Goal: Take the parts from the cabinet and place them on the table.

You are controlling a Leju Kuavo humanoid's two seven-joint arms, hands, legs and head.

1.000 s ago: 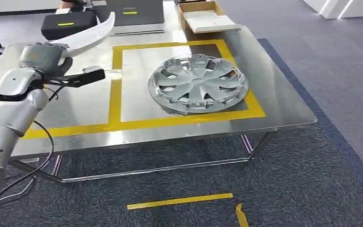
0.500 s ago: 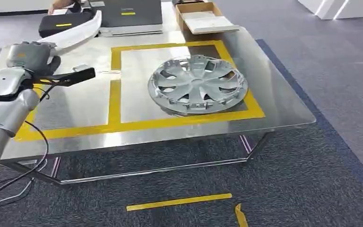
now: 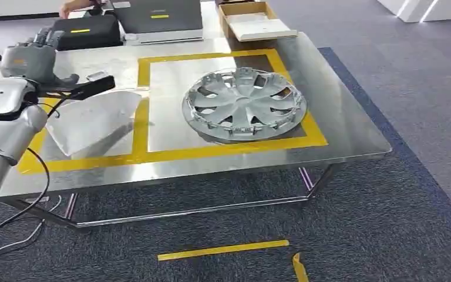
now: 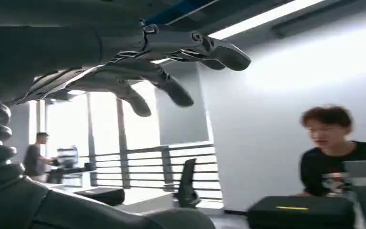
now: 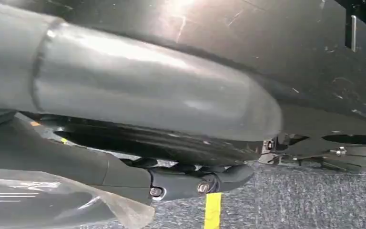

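Observation:
A silver wheel cover (image 3: 243, 104) lies flat inside the right yellow-taped square of the steel table (image 3: 352, 135). A pale curved panel part (image 3: 91, 120) lies on the table in the left taped area. My left hand (image 3: 32, 59) hovers above and behind that panel, fingers spread and holding nothing. The left wrist view shows its fingers (image 4: 162, 86) apart against the room. My right hand (image 5: 190, 181) hangs by my side over the carpet, fingers stretched out with nothing in them.
Black cases (image 3: 88, 30) and a cardboard box (image 3: 252, 20) stand along the table's far edge. A person (image 4: 338, 152) in a black shirt is behind the table, one hand (image 3: 73, 7) near the cases. Yellow tape strips (image 3: 223, 249) mark the carpet in front.
The pale panel, held up in my left hand before, now lies on the table. My left hand has let go and drawn back to the left, fingers spread.

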